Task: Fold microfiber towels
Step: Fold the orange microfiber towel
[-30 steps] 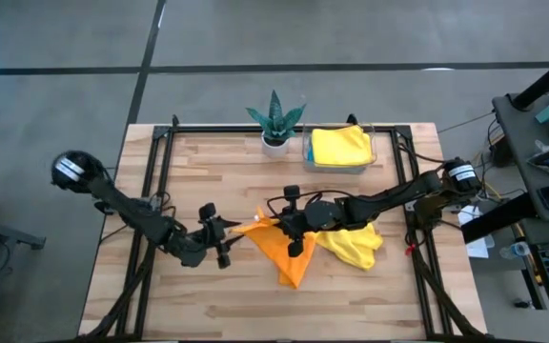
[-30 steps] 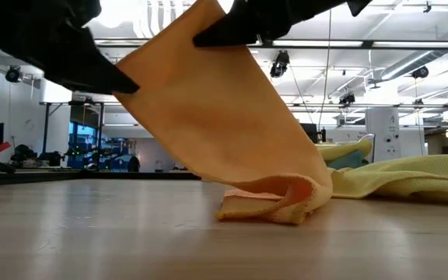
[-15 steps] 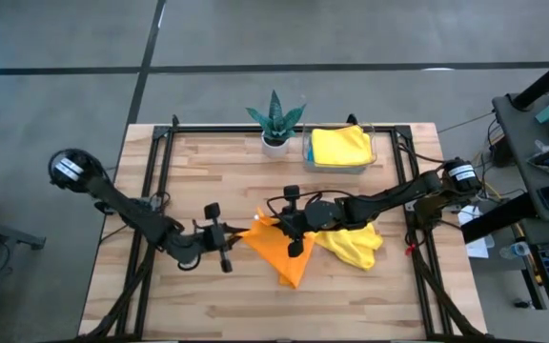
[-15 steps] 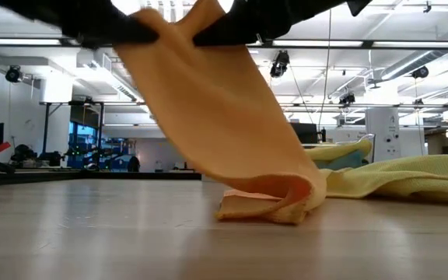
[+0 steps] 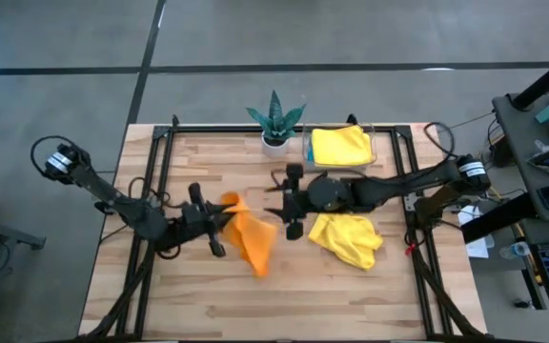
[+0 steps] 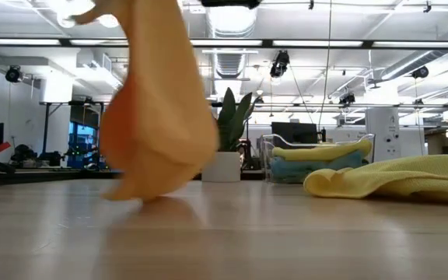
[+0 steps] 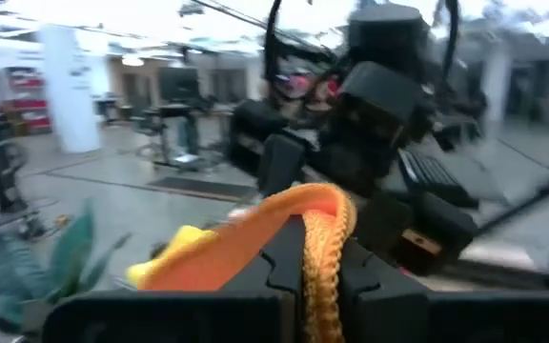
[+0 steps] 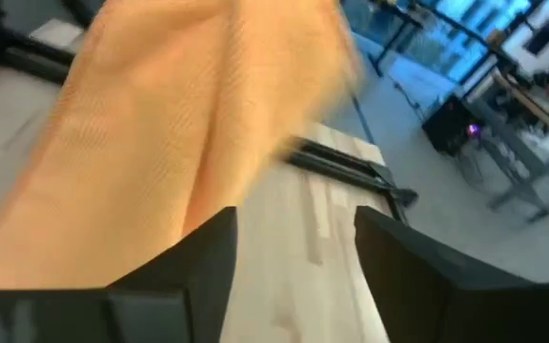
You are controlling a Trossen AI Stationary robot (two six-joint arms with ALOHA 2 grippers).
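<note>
1 gripper holds: left gripper (image 5: 219, 225) clamps orange towel (image 5: 251, 238).
Right gripper (image 5: 288, 204): released, fingers apart, empty.
Change: towel lifted leftward; fold not started.

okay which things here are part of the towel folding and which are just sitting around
Job: orange towel, held by left tool; loose yellow towel; folded yellow towel in the tray, blue towel under it; right tool, open.
Lying about: tray; plant.

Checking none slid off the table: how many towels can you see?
4: an orange towel hanging from the left hand; a yellow towel loose on the table; a yellow one over a blue one in the tray. More may be hidden beneath.
</note>
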